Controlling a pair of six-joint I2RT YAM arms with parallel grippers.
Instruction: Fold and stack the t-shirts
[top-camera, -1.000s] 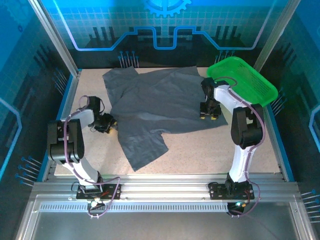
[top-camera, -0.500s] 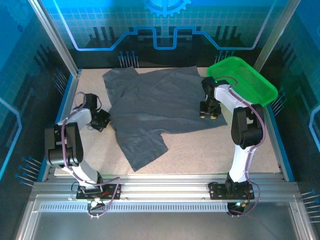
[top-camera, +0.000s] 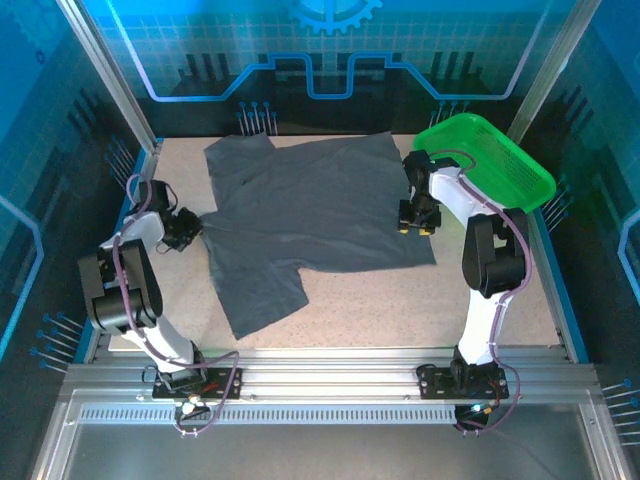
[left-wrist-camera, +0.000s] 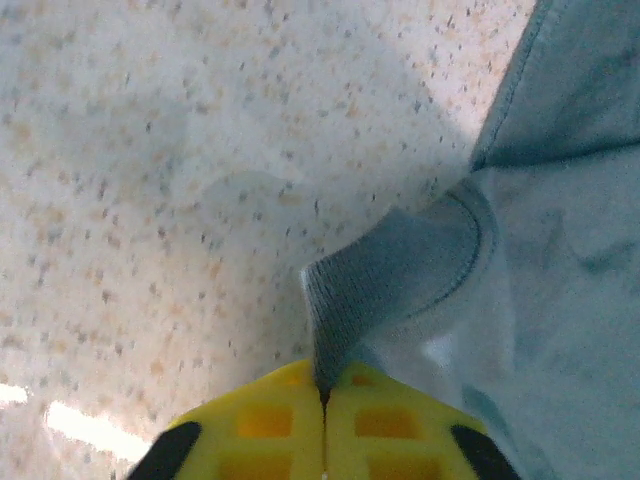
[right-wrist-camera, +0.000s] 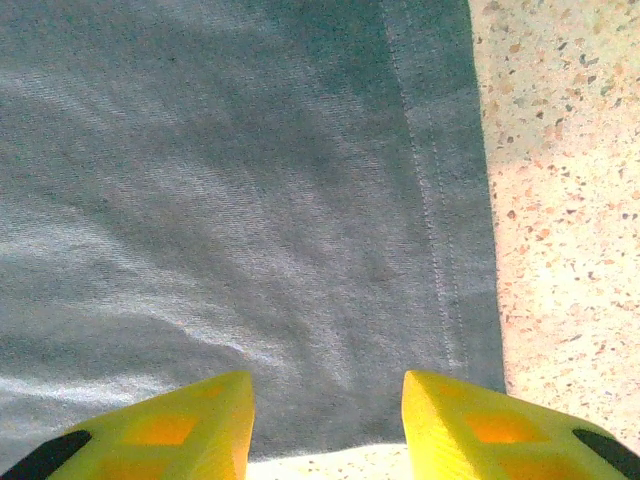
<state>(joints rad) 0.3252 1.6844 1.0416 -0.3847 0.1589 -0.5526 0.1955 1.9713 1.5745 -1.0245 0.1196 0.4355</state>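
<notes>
Since a second ago the left jaws have drawn away to the left, dragging the plain dark slate-grey cloth t-shirt (top-camera: 310, 210) with them. Its near flap now lies further left on the speckled beige table (top-camera: 400, 300). The right jaws have barely shifted.

That flap is the part nearest the arm bases. It lies nearer than both sets of jaws and between them, closer to the left ones. The rest of the shirt spreads flat from the left jaws across to the right jaws.

At the end of the left arm (top-camera: 120, 280), the left jaws are together, clamped on the t-shirt. In the left wrist view the yellow fingers (left-wrist-camera: 270, 430) meet, with a folded, stitched hem pinched in the seam between them. The cloth rises from the jaws and spreads to their right, and bare table lies to their left.

On the white right arm (top-camera: 490, 260), the right jaws stand apart over the shirt's right edge. In the right wrist view the yellow fingers (right-wrist-camera: 160, 430) frame a stitched hem running away from the right-hand finger, with bare table just right of it. Whether they touch the cloth cannot be told.

Just beyond and right of the right jaws sits a bright green plastic basket (top-camera: 500, 165).
</notes>
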